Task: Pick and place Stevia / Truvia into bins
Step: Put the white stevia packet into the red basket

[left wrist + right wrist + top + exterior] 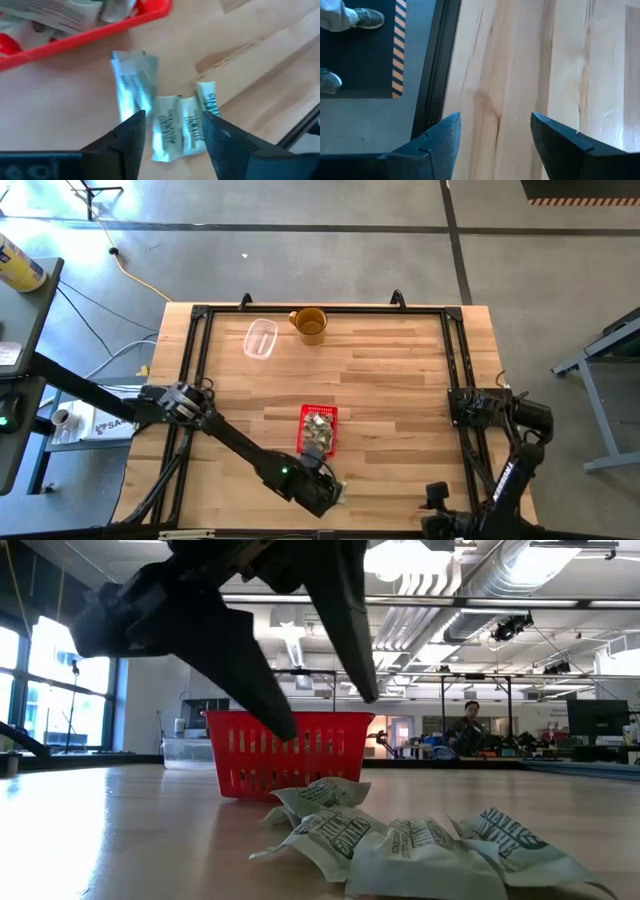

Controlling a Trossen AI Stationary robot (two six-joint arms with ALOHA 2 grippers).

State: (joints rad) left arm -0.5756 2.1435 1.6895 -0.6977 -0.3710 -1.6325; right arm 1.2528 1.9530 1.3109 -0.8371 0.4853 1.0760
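We see the left gripper point(172, 127) with fingers spread wide, holding nothing, poised above small pale green-and-white paper sweetener packets point(167, 127) on the wood at frame centre. The bright red low-walled plastic basket point(90, 30), upper left, already holds packets. Right gripper point(495, 132) parted, empty, over bare table.

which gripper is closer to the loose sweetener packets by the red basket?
Left. The left gripper hangs open right over the loose packets beside the red basket. The right gripper is open over bare wood near the table's front edge.
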